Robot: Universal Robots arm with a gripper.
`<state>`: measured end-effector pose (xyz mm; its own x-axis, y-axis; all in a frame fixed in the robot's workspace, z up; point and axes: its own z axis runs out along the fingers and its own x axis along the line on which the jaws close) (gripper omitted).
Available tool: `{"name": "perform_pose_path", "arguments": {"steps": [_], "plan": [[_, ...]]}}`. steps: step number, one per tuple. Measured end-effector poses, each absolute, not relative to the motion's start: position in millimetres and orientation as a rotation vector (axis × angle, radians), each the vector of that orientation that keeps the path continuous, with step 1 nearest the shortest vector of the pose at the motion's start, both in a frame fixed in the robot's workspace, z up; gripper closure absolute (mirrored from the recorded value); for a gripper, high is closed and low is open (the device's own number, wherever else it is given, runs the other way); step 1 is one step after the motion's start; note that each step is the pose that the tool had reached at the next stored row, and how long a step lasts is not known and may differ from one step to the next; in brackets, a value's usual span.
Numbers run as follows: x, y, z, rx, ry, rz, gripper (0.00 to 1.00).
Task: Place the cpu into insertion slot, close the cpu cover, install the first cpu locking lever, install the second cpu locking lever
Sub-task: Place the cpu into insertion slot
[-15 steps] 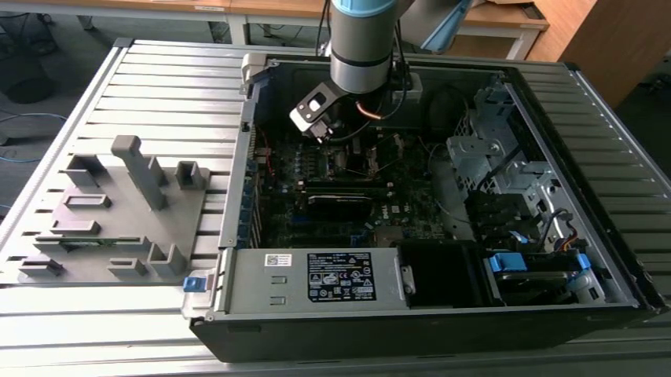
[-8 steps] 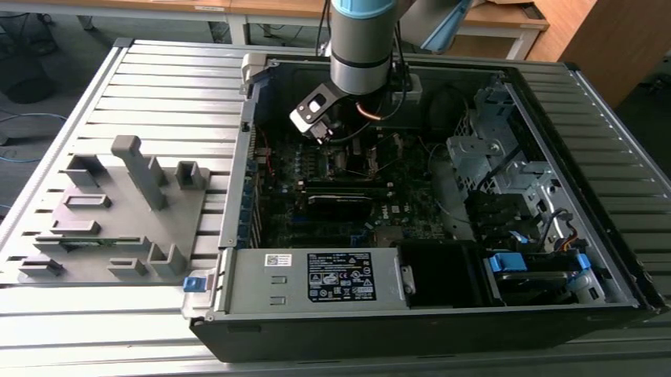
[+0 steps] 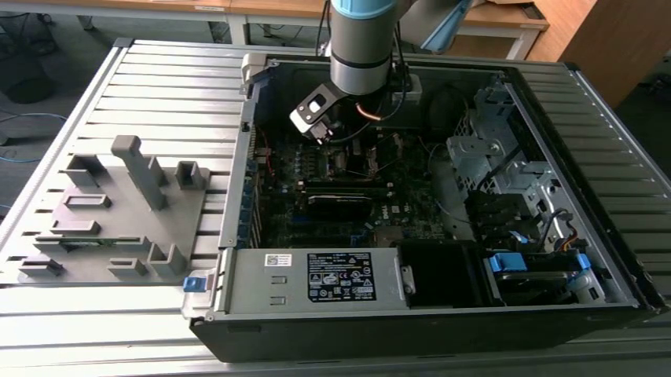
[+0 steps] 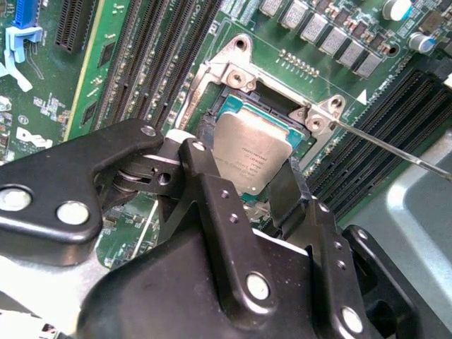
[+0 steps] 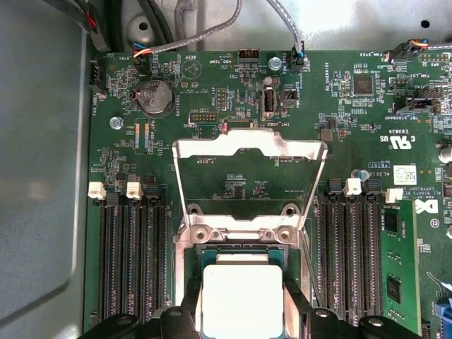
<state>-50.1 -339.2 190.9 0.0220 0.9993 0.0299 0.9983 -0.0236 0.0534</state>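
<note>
Closest to the wrist cameras, the gripper (image 4: 252,169) has its jaws clamped, as far as I can judge, on two opposite edges of the cpu (image 4: 253,152), whose dull metal lid faces up. The chip hangs just over the insertion slot (image 4: 270,102), and I cannot tell whether it touches the contacts. So the first step is in hand: the cpu does not look seated yet. Seating it would call for the chip to be held level and square to the socket before any release. Beyond it the cpu cover (image 5: 247,146) stands flung open on its hinge, and a thin locking lever (image 4: 388,147) juts free from the socket bracket. The memory slots (image 5: 131,261) on both sides look empty but for one that holds a module. Farther out, the computer case (image 3: 236,157) lies open, holding the motherboard (image 3: 278,173) and a power supply (image 3: 314,279); a grey fixture (image 3: 115,212) sits apart at the exterior view's left
</note>
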Motion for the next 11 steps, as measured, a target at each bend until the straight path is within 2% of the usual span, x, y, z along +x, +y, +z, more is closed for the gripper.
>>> {"name": "perform_pose_path", "arguments": {"steps": [5,6,11], "plan": [[-50.0,-338.9,190.3,2.234,2.183,0.094,0.45],[-50.0,-338.9,190.4,2.234,2.183,0.094,0.39],[-50.1,-339.1,194.0,2.233,2.183,0.092,0.39]]}}
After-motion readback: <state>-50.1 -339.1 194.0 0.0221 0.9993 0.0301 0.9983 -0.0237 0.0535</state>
